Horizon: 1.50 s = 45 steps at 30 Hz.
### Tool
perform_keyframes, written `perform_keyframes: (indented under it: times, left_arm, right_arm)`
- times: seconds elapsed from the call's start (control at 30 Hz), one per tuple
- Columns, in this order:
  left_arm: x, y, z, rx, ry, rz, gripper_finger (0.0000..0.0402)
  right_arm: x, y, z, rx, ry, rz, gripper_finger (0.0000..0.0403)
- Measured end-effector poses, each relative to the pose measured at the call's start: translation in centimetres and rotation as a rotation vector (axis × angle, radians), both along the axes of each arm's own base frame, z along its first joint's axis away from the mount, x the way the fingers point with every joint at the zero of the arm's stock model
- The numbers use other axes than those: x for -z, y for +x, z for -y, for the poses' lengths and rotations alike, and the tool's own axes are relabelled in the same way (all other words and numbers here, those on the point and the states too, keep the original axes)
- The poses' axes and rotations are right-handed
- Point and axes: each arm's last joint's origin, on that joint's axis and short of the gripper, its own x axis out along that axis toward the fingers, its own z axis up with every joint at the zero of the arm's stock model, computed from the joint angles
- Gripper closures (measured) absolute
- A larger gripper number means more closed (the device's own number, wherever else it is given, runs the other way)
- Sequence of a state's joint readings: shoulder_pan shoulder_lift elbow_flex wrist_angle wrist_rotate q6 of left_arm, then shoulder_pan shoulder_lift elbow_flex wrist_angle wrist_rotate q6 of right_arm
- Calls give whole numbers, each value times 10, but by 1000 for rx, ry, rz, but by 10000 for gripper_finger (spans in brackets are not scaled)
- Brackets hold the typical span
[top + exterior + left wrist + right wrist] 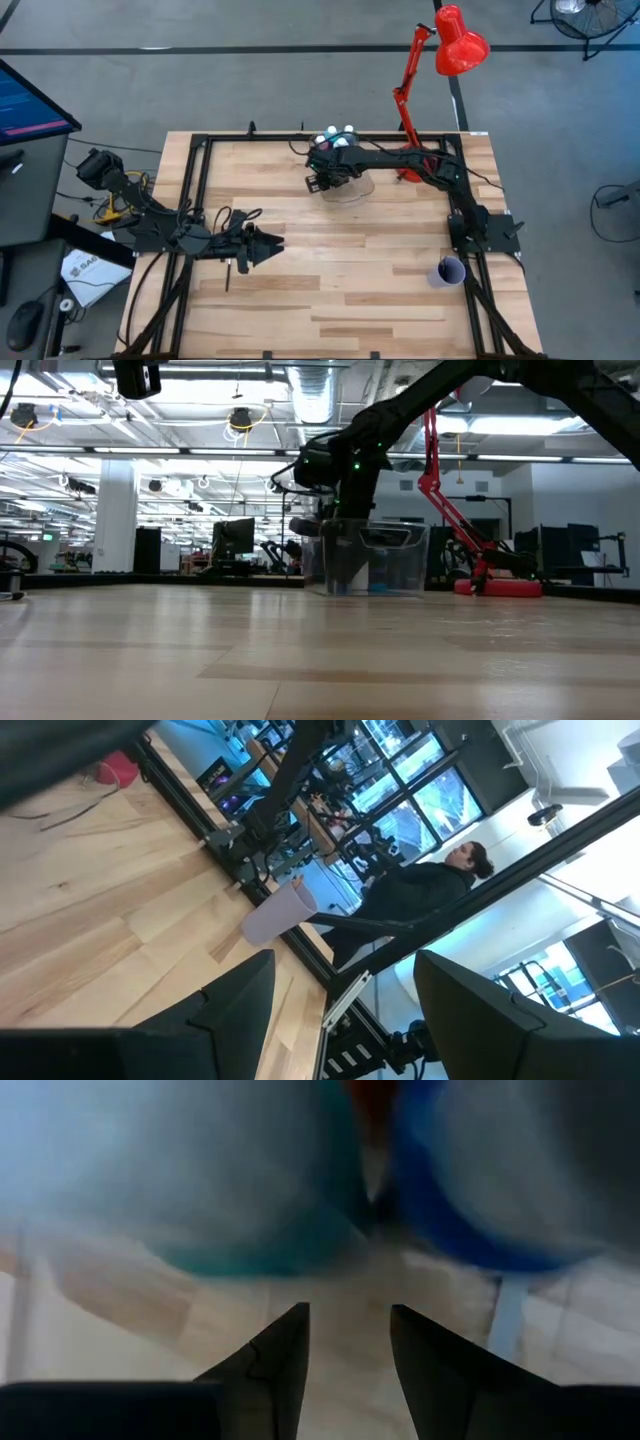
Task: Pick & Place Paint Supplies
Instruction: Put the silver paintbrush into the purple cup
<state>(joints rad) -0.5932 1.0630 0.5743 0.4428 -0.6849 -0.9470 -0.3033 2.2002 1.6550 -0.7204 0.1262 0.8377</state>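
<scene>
My right gripper (322,180) reaches down over the clear see-through box (372,560) at the table's far middle. Its fingers are open, with only bare wood showing between them (348,1360). Just ahead of the fingers are two blurred round paint bottles, one blue-green (230,1190) and one blue (500,1180). White-capped bottles (335,137) stand at the far edge beside the gripper; whether they are inside the box, I cannot tell. My left gripper (270,245) waits level at the left, open and holding nothing (345,1010). A thin dark paintbrush (229,272) lies by it on the table.
A small purple cup (449,271) stands near the right edge, beside the right arm's base. A red desk lamp (440,60) rises at the far right. Black frame rails (200,180) run along the table's sides. A person (420,885) stands beyond the table.
</scene>
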Motion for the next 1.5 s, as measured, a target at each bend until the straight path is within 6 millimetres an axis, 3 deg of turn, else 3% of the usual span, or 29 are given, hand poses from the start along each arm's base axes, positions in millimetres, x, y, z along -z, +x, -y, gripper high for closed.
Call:
perform_keyframes:
  times: [0.33, 0.67, 1.0, 1.2, 1.5]
  left_arm:
    - [0, 0, 0, 2, -2, -1, 168]
    - [1, 1, -2, -8, 11, -6, 168]
    - [1, 1, -4, -56, 98, -17, 168]
    - [1, 1, -4, -66, 61, -13, 176]
    - [7, -7, 13, 105, -95, -55, 216]
  right_arm:
    - [-12, 5, -5, -40, -45, 26, 270]
    - [-39, 10, -3, -42, -45, 24, 267]
    - [-76, 12, -10, -152, -61, -39, 263]
    - [-105, 22, -28, -283, -113, 7, 259]
    - [-165, 34, -88, -681, -264, 90, 266]
